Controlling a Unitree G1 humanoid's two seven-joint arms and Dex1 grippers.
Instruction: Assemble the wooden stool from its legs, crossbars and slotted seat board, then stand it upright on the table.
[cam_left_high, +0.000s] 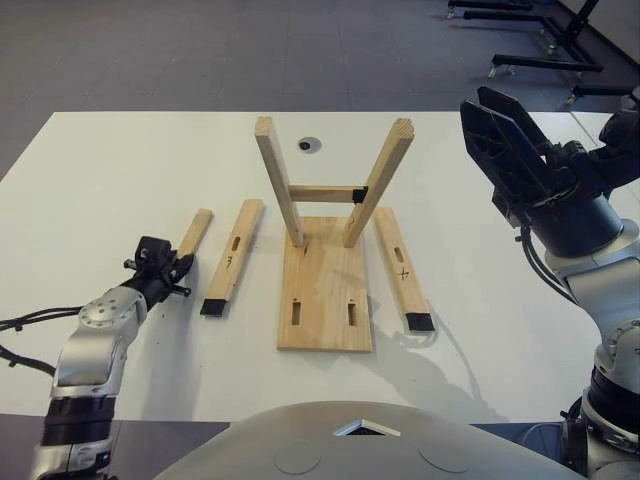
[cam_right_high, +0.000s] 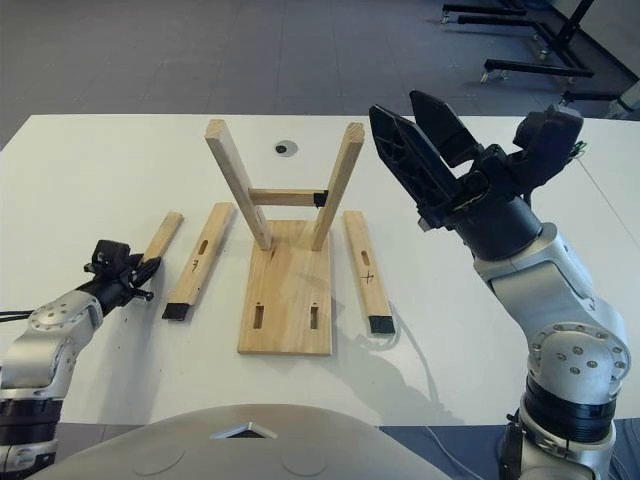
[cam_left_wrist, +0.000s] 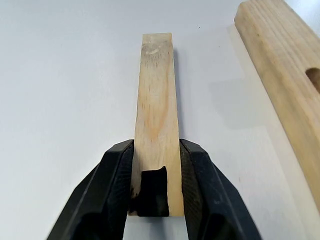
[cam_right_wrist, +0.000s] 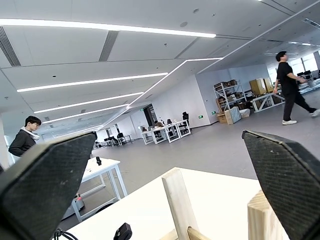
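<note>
The left gripper (cam_left_high: 170, 262) is clamped on the near end of the loose crossbar (cam_left_high: 197, 232), which lies leftmost on the table (cam_left_high: 100, 180). The right gripper (cam_right_high: 395, 105) hangs open, right of the seat board (cam_left_high: 325, 322), where two legs already stand. The next move is probably to lift the crossbar and pass it to the right gripper.

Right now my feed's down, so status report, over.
Left tool shut on loose crossbar, flat on table. Right tool open, raised clear. Two legs standing in seat board, two lying loose. Nothing blocking.

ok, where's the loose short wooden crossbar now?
In the eye views, the short pale wooden crossbar lies flat on the white table, leftmost of the parts, beside the slotted loose leg, its near end gripped by the left gripper.
</note>
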